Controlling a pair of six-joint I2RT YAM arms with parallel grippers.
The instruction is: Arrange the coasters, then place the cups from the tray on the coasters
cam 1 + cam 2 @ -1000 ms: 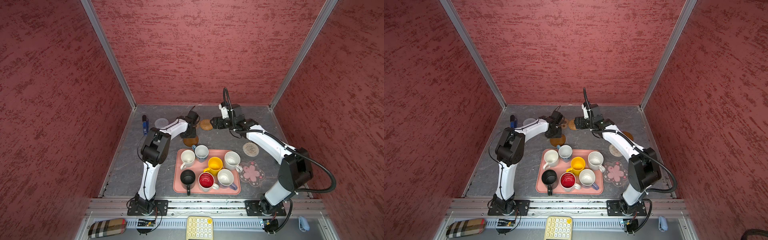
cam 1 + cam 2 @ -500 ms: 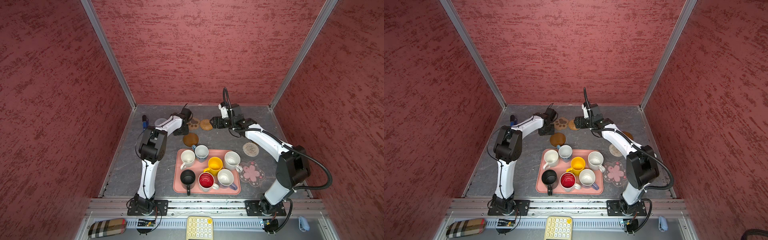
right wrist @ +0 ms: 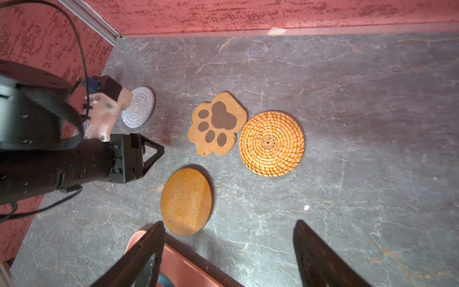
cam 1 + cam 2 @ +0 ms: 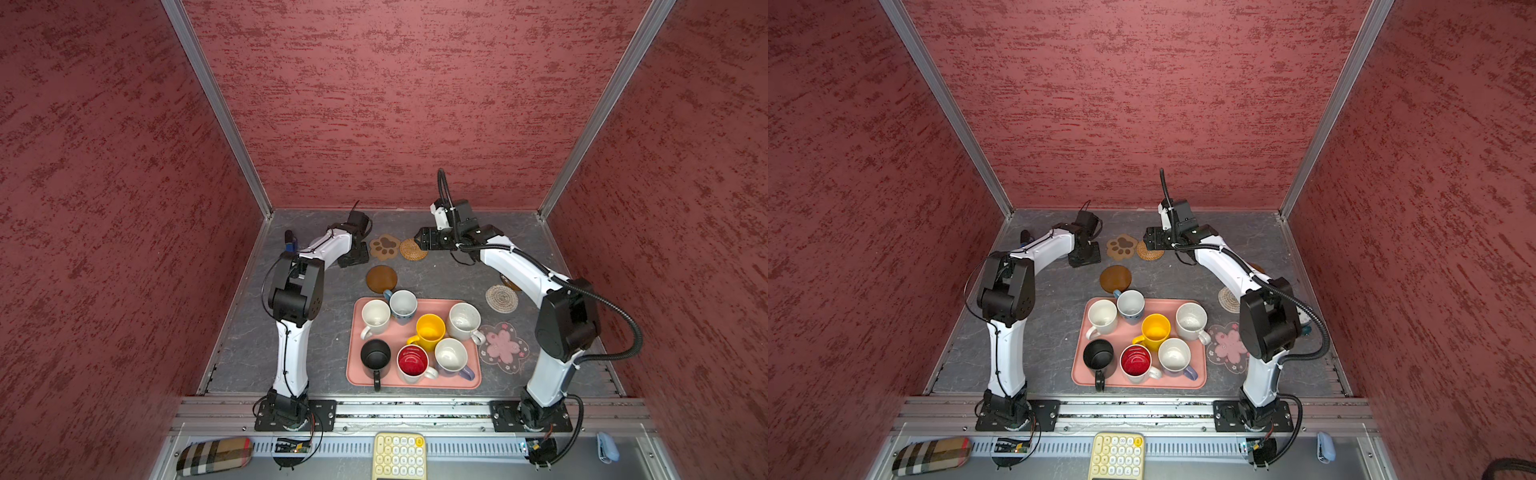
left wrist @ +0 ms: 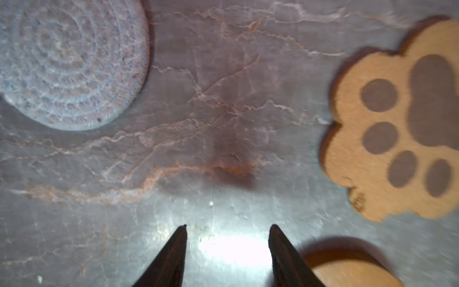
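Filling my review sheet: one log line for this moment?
stage: arranging coasters | left gripper: open, empty | right gripper: open, empty | cups: on tray

tray (image 4: 434,306) was salmon pink. yellow mug (image 4: 430,328), black mug (image 4: 375,355), plus a white mug (image 4: 412,360) red inside. paw coaster (image 3: 217,124) was tan with dark brown pads; wicker coaster (image 3: 271,143) golden, spiral weave; grey woven coaster (image 5: 67,57) ringed; brown disc (image 3: 186,201) plain; flower coaster (image 4: 503,347) pink. tabletop (image 3: 347,87) was dark grey, pale and rust veins.
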